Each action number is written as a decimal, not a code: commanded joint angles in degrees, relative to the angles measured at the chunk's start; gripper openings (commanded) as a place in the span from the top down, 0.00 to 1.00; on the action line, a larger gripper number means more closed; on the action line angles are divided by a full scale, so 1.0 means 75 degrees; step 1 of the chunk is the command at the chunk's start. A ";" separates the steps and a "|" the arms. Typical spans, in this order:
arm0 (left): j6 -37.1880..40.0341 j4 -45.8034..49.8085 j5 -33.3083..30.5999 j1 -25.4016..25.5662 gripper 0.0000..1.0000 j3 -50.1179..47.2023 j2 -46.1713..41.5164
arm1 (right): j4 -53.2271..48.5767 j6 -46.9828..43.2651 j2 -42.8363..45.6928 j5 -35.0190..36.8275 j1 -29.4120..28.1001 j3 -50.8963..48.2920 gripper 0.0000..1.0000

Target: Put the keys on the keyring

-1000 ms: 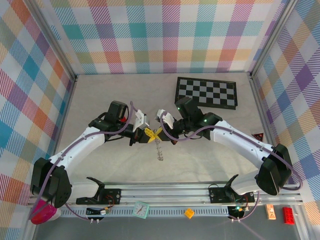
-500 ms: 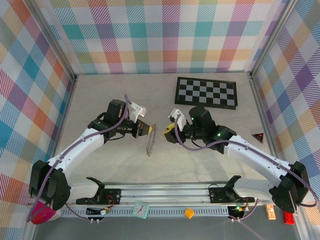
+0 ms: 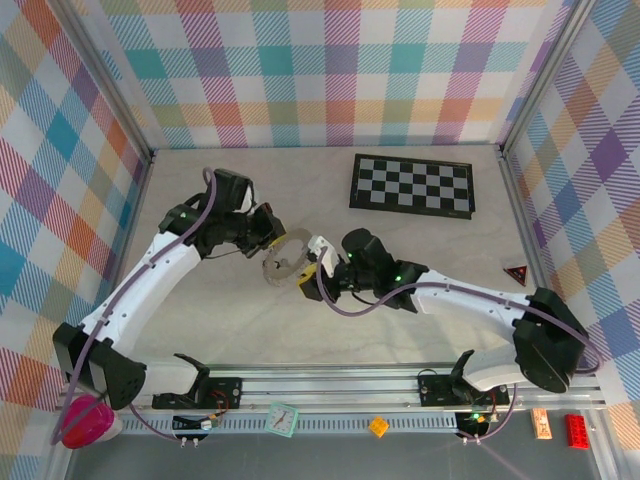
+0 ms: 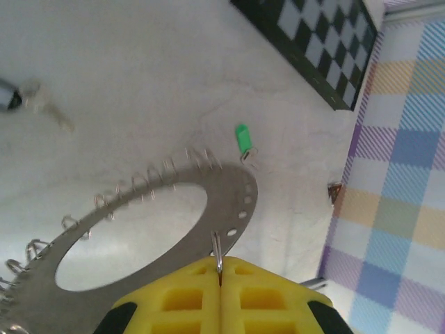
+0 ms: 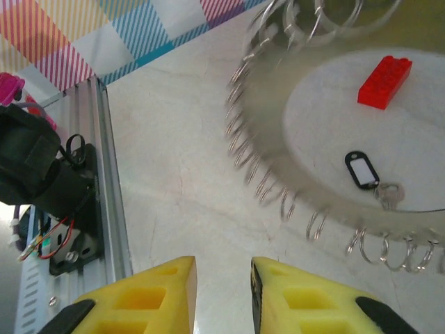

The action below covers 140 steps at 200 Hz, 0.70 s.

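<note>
My left gripper [image 3: 268,237] is shut on a wire loop at the edge of the keyring [image 3: 296,240], a flat silvery ring with coiled loops along its rim, and holds it above the table. In the left wrist view the yellow pads [image 4: 220,268] pinch that loop and the keyring [image 4: 240,202] spreads out in front. The green-headed key [image 4: 243,138] lies on the table beyond it, and the black-headed key [image 4: 8,97] at the far left. My right gripper [image 3: 308,282] is open just below the ring's near edge, nothing between its fingers [image 5: 222,278]. The keyring [image 5: 268,97] hangs above them, and the black-headed key [image 5: 363,170] lies beyond it.
A small red block [image 5: 384,80] lies near the black-headed key. A checkerboard [image 3: 412,185] sits at the back right and a red triangle [image 3: 516,272] by the right wall. The metal rail [image 3: 330,385] runs along the near edge.
The right gripper has let go of the ring, opened and moved left beneath it. The left gripper has carried the ring back and left, turning it flat toward the top camera.
</note>
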State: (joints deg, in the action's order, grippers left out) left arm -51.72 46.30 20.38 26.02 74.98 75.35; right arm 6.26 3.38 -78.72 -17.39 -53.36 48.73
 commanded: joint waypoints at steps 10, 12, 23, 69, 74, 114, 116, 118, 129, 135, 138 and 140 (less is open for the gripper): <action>-0.2520 0.1026 0.1432 0.0058 1.00 -0.0037 0.0512 | 0.1855 -0.0731 -0.0153 0.0376 -0.0161 -0.0246 0.75; -0.2627 0.0990 0.1510 0.0058 1.00 -0.0054 0.0503 | 0.1932 -0.0772 -0.0156 0.0421 -0.0156 -0.0297 0.75; -0.3137 0.0814 0.1784 0.0058 1.00 -0.0179 0.0400 | 0.2249 -0.0993 -0.0179 0.0662 -0.0168 -0.0462 0.76; -0.3707 0.0818 0.2423 0.0052 1.00 -0.0237 0.0228 | 0.2087 -0.2032 0.0187 0.0889 -0.0196 -0.0873 0.76; -0.3689 0.0907 0.2482 0.0055 1.00 -0.0239 0.0232 | 0.1938 -0.2149 0.0290 0.0886 -0.0197 -0.0895 0.76; -0.3740 0.1194 0.2854 0.0046 1.00 -0.0492 0.0149 | 0.0637 -0.2907 0.1238 0.0766 -0.0190 -0.0990 0.75; -0.3752 0.1191 0.2877 0.0043 1.00 -0.0522 0.0149 | 0.0552 -0.2925 0.1273 0.0755 -0.0187 -0.0984 0.75; -0.3758 0.1178 0.2900 0.0040 1.00 -0.0542 0.0148 | 0.0467 -0.2938 0.1311 0.0744 -0.0195 -0.0988 0.75; -0.3811 0.1105 0.3027 0.0040 1.00 -0.0647 0.0149 | 0.0108 -0.3001 0.1515 0.0689 -0.0197 -0.0983 0.75; -0.3825 0.1069 0.3074 0.0040 1.00 -0.0697 0.0148 | -0.0081 -0.3036 0.1617 0.0656 -0.0197 -0.0998 0.75; -0.3826 0.1054 0.3098 0.0040 1.00 -0.0709 0.0154 | -0.0144 -0.3059 0.1653 0.0654 -0.0194 -0.1001 0.75; -0.3826 0.1050 0.3110 0.0045 1.00 -0.0720 0.0159 | -0.0182 -0.3068 0.1682 0.0660 -0.0191 -0.1007 0.75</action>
State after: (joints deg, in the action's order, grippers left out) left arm -78.54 52.62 38.83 26.13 71.02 77.82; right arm 11.99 -15.75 -69.01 -11.09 -54.46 41.76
